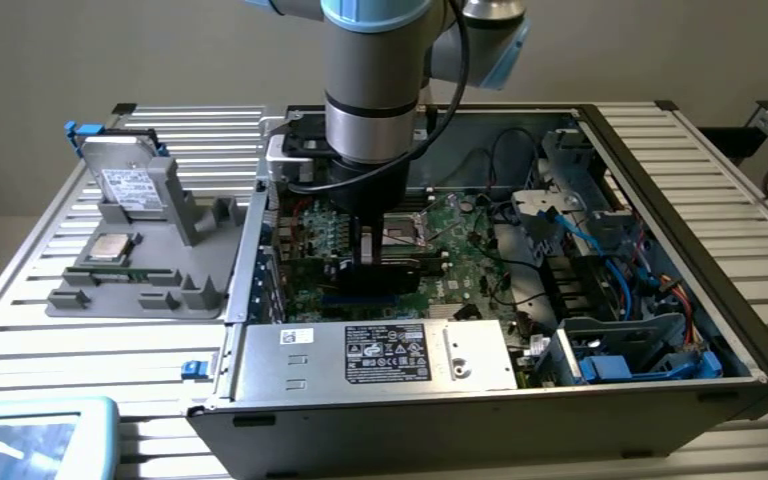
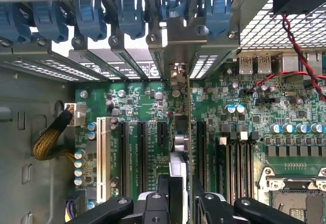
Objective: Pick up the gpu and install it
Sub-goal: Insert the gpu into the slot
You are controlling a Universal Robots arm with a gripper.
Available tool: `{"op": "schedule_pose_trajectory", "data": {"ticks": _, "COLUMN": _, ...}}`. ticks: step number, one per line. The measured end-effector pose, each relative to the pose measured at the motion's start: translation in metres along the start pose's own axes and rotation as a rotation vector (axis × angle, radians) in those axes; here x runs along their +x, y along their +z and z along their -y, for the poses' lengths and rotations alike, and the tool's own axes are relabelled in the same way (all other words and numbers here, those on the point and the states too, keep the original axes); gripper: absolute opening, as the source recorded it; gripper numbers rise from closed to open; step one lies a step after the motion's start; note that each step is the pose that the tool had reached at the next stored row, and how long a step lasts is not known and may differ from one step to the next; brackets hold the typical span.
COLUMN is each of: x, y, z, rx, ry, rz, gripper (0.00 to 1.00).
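My gripper (image 1: 376, 262) reaches straight down into the open computer case (image 1: 704, 240), over the green motherboard (image 1: 458, 240). It is shut on the gpu (image 1: 391, 272), which looks like a dark flat card standing on edge. In the wrist view the gpu (image 2: 180, 137) is seen edge-on between my two black fingers (image 2: 163, 196). It runs in line with the black expansion slots (image 2: 124, 152). Its silver bracket end (image 2: 175, 74) sits near the rear slot openings with blue latches (image 2: 130, 15). I cannot tell whether the card's lower edge sits in a slot.
A grey fixture (image 1: 144, 285) on the exterior view's left holds a silver drive (image 1: 131, 185) and a small processor chip (image 1: 112, 247). A power supply (image 1: 371, 355) lies along the case front. Blue cables and a drive cage (image 1: 624, 320) crowd the right. A yellow braided cable (image 2: 48, 142) and a processor socket (image 2: 295, 183) flank the slots.
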State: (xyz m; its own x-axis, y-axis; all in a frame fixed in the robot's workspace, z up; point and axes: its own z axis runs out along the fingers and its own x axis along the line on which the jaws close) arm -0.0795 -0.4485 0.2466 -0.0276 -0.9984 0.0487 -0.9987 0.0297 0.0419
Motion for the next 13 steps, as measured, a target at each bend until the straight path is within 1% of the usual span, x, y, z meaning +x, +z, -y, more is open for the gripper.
{"op": "schedule_pose_trajectory", "data": {"ticks": 13, "x": -0.0002, "y": 0.0, "z": -0.0002, "rx": 0.0, "ry": 0.0, "rz": 0.0, "gripper": 0.27}}
